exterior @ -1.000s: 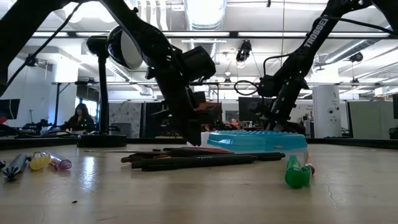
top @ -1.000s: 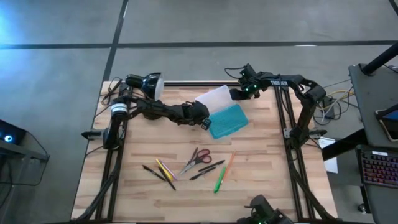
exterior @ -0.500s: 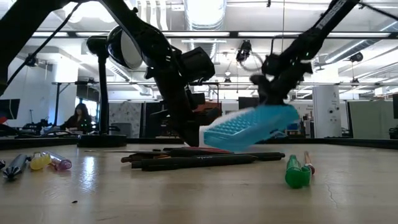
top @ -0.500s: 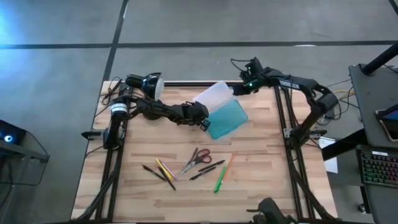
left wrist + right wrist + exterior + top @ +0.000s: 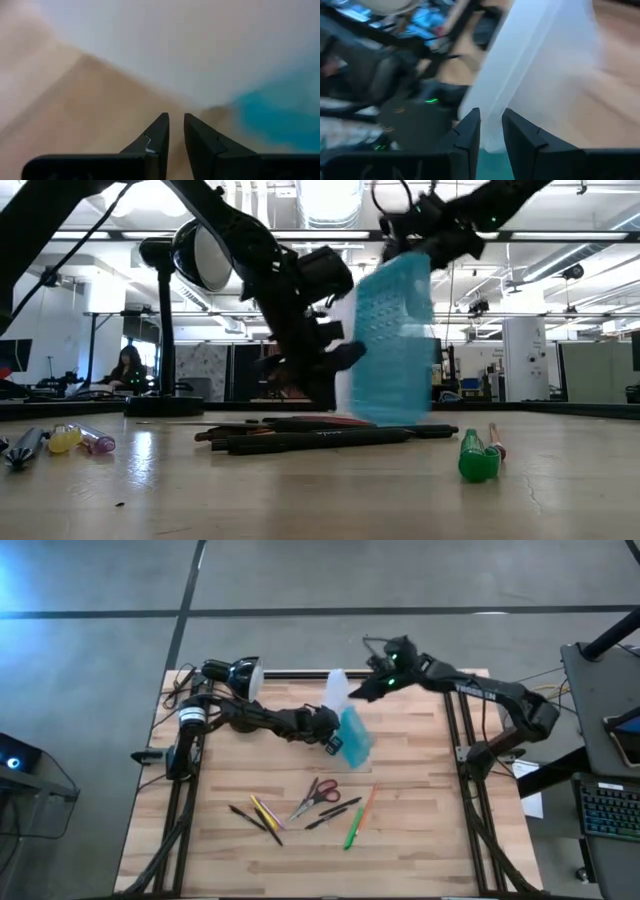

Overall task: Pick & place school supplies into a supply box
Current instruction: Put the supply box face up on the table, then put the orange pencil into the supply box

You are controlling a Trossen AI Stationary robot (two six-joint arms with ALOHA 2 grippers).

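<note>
Hinged plastic supply box, teal half and clear whitish half (image 5: pixel 347 720), lay flat one second ago, now stands tilted on edge. Right gripper (image 5: pixel 372 688) clamps whitish half; left gripper (image 5: pixel 335 740) pinches teal corner. Red-handled scissors (image 5: pixel 315 796), green marker (image 5: pixel 353 828), pencils, pens near box, unpicked.

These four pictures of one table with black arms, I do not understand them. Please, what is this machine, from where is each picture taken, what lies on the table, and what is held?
It is a robot with two dark arms, each ending in a two-finger gripper. One picture looks straight down, one looks level across the wooden table, and two come from cameras on the wrists.

The right gripper pinches the clear half of the supply box and tips it up, so the teal half stands almost upright. The left gripper is at the box's lower edge; whether it grips is unclear.

Nearer the front lie red-handled scissors, a green marker, an orange pencil, and dark pens. A black desk lamp stands at the back corner.
</note>
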